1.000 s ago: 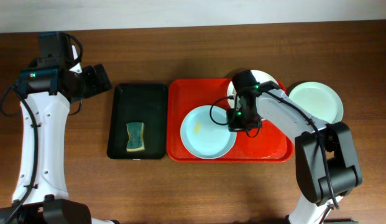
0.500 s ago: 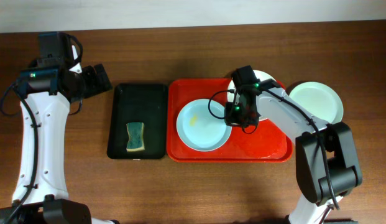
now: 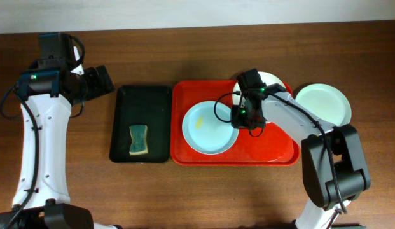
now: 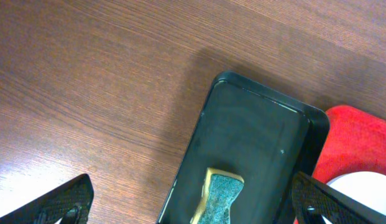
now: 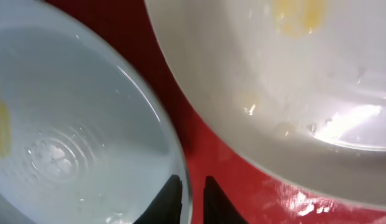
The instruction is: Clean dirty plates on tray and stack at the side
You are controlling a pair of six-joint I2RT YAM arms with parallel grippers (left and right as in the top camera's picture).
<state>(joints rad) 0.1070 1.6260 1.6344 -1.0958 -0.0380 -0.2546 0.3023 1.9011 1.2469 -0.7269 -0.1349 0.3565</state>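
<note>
The left arm [image 3: 38, 146] runs up the left side, its white links nearly straight and its wrist turned in toward the middle. The left gripper [image 3: 98, 81] is held high with its jaws spread wide. In its own wrist view only the two dark fingertips [image 4: 62, 200] show, at the bottom corners. The right arm [image 3: 289, 113] reaches in from the lower right, elbow bent and forearm angled up and left. The right gripper [image 3: 243, 119] points straight down, set low. Its fingers [image 5: 170, 198] are nearly together with a thin gap between them, and I can't tell whether they pinch anything.
</note>
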